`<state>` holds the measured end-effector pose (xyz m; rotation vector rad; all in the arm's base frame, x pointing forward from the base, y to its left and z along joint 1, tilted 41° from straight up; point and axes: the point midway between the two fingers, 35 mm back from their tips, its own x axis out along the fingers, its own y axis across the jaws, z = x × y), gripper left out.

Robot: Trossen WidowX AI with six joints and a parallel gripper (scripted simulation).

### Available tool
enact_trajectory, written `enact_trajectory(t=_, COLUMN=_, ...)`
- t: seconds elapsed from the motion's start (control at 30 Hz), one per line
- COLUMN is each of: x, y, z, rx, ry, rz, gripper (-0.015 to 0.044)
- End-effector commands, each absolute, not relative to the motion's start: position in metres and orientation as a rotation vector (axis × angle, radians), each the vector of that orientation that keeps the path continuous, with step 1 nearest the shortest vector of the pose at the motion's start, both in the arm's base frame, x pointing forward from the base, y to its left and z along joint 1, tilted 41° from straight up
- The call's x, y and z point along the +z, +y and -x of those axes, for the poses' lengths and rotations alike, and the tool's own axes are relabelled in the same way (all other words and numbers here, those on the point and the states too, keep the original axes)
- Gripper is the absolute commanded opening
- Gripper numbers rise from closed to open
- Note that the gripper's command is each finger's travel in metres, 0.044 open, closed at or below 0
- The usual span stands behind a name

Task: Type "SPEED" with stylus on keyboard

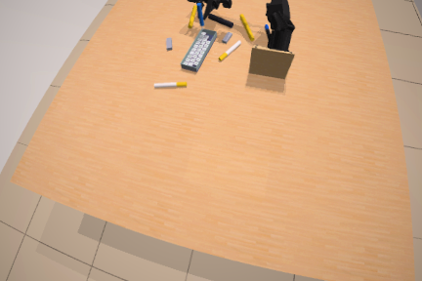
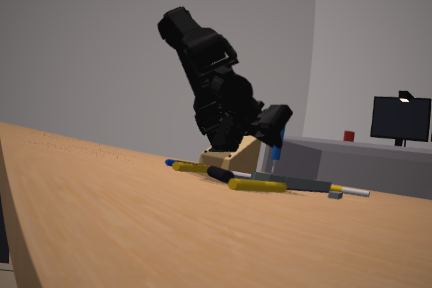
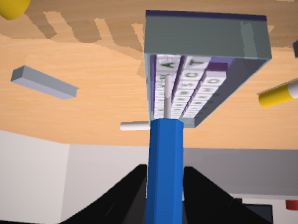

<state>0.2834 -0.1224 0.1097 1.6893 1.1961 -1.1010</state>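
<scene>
The blue stylus (image 1: 200,15) (image 2: 276,150) (image 3: 166,150) is held by my gripper (image 2: 278,131) (image 3: 165,173), which is shut on its upper part. Its thin grey tip points down over the keyboard (image 1: 198,50) (image 2: 305,183) (image 3: 205,37). In the wrist view the tip overlaps the key column that has the A key (image 3: 168,63), just beyond that A. In the exterior view the tip is at or just above the keyboard's near end; I cannot tell whether it touches a key. The letters under the tip are hidden or too small to read.
A black marker (image 1: 221,20) and yellow markers (image 1: 192,17) (image 1: 247,27) lie near the keyboard's far end. Grey blocks (image 1: 169,44) (image 1: 227,38) flank it. Yellow-and-white markers (image 1: 170,85) (image 1: 230,51) lie close by. A tan panel (image 1: 271,62) stands to the right in the top view.
</scene>
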Motion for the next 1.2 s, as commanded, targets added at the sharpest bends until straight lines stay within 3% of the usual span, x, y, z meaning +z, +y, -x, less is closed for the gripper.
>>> enact_trajectory(t=0.0, x=0.109, y=-0.122, z=-0.284, rx=-1.095, ry=1.198, rz=-1.687, gripper=0.0081)
enact_trajectory(t=1.17, x=0.097, y=-0.134, z=-0.281, rx=-1.096, ry=1.197, rz=-1.686, gripper=0.0081)
